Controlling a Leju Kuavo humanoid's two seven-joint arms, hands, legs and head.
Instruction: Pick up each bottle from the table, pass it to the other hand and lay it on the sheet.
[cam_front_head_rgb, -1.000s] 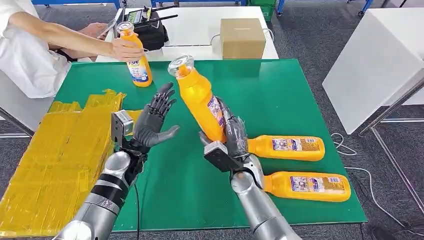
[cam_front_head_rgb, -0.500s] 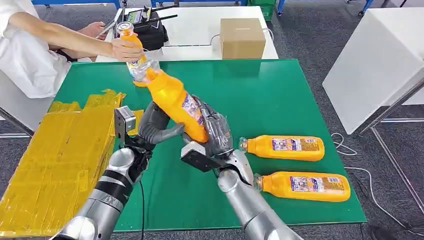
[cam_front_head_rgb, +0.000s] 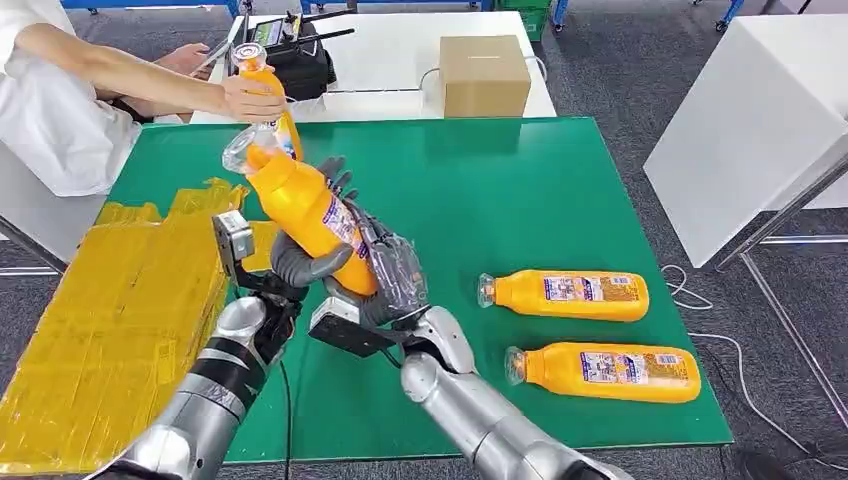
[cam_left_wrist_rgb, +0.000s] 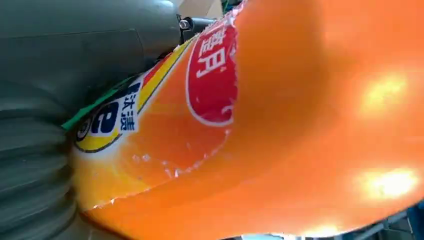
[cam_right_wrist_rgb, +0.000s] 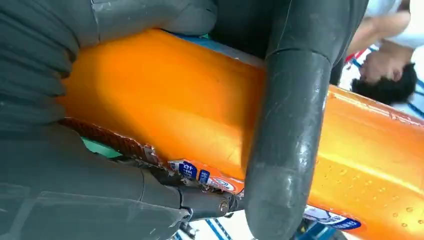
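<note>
- Green worktop (cam_front_head_rgb: 520, 190) carries the scene; grey floor and white tables around it.
- Yellow sheet (cam_front_head_rgb: 110, 310) lies over the worktop's left edge, crinkled.
- Person in a white sleeve (cam_front_head_rgb: 50, 110) at the worktop's far left corner; their hand (cam_front_head_rgb: 250, 98) grips an upright orange bottle (cam_front_head_rgb: 283, 125) there.
- Cardboard box (cam_front_head_rgb: 485, 75) on a white table just beyond the worktop's far edge.
- Two lying bottles (cam_front_head_rgb: 565, 295) on the worktop's right half, caps pointing left, labels up, close together but apart.
- Held bottle (cam_front_head_rgb: 300, 205) tilted above the worktop's left-centre, cap up and leftward.
- Right hand (cam_front_head_rgb: 385, 275): fingers wrapped round the held bottle's lower body.
- Left hand (cam_front_head_rgb: 300, 262): thumb across the same bottle, fingers (cam_front_head_rgb: 335, 178) behind it; the grip has not closed.
</note>
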